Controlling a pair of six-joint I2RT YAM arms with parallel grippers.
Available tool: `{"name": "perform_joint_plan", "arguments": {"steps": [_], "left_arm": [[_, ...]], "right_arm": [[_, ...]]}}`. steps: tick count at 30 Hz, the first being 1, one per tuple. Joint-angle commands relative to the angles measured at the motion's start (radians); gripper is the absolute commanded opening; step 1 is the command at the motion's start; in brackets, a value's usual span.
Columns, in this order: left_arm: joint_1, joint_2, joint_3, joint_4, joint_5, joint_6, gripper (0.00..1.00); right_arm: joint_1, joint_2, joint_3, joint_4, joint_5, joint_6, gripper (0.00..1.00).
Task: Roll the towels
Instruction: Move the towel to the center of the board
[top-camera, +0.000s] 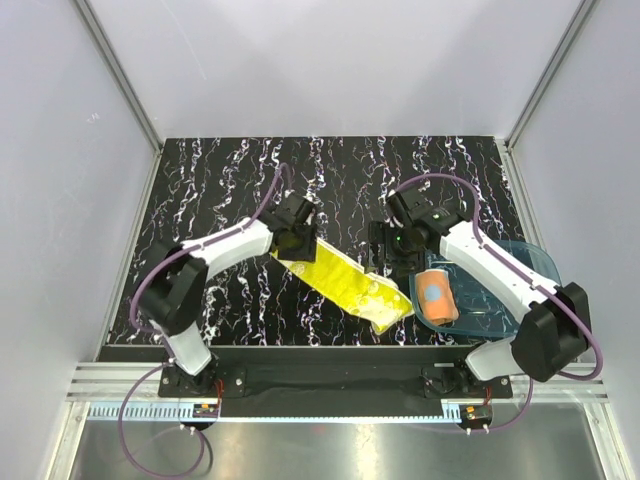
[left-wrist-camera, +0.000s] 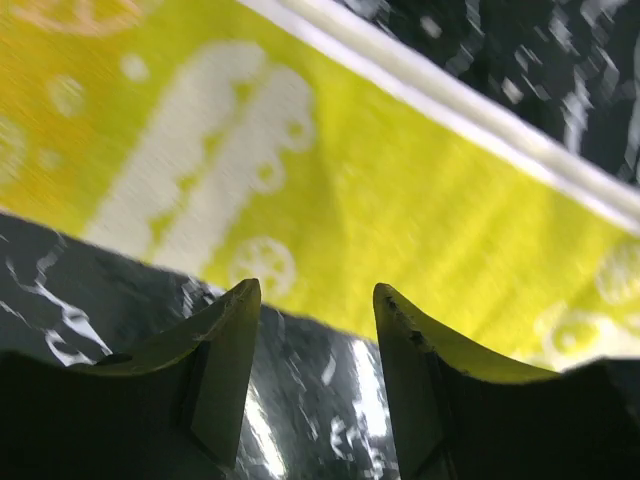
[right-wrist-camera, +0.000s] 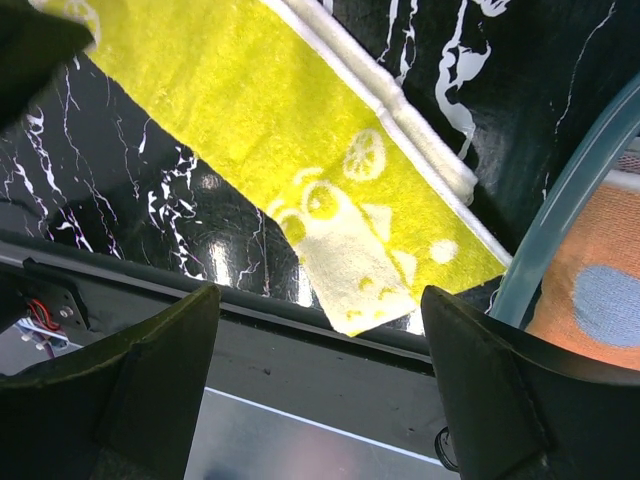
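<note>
Yellow towel (top-camera: 345, 283): flat strip, lying diagonally on your counter (top-camera: 230, 170).
Orange towel (top-camera: 437, 293): rolled, inside the blue tray (top-camera: 520, 255).
Your left pincer (left-wrist-camera: 315, 300): part-open, empty, at the strip's far end, possibly touching the cloth.
Your right pincer (right-wrist-camera: 318, 293): wide open, empty, over its near end.

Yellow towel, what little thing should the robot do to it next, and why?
Probably lower the left gripper so its open fingers pinch the yellow towel at that end, to start rolling. It lies flat in a long strip, the orange towel is already rolled in the tray, and the right gripper is open, holding nothing.
</note>
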Motion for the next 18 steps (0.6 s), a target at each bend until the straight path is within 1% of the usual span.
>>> {"name": "perform_joint_plan", "arguments": {"steps": [1,3,5,6,10,12,14,18], "left_arm": [[0.094,0.083,0.067,0.002,-0.027,-0.023,0.54],[0.149,0.130,0.067,-0.015,-0.028,-0.032,0.54],[0.183,0.150,0.054,-0.023,-0.041,-0.041,0.53],[0.217,0.161,0.043,-0.024,-0.041,-0.043,0.53],[0.294,0.153,-0.023,-0.018,-0.039,-0.064,0.52],[0.349,0.109,-0.093,0.017,-0.021,-0.072,0.52],[0.381,0.042,-0.164,0.045,0.021,-0.124,0.50],[0.412,-0.048,-0.209,0.025,0.001,-0.173,0.49]], "right_arm": [[0.024,0.009,0.002,0.024,-0.023,0.011,0.88],[0.027,0.016,0.005,0.029,-0.029,0.008,0.88],[0.028,0.027,0.011,0.033,-0.035,0.005,0.88],[0.028,0.041,0.019,0.035,-0.037,0.005,0.88],[0.033,0.078,0.042,0.053,-0.048,-0.004,0.88],[0.033,0.107,0.062,0.058,-0.060,-0.014,0.88],[0.036,0.131,0.081,0.059,-0.064,-0.026,0.88],[0.054,0.185,0.131,0.044,-0.068,-0.037,0.88]]}}
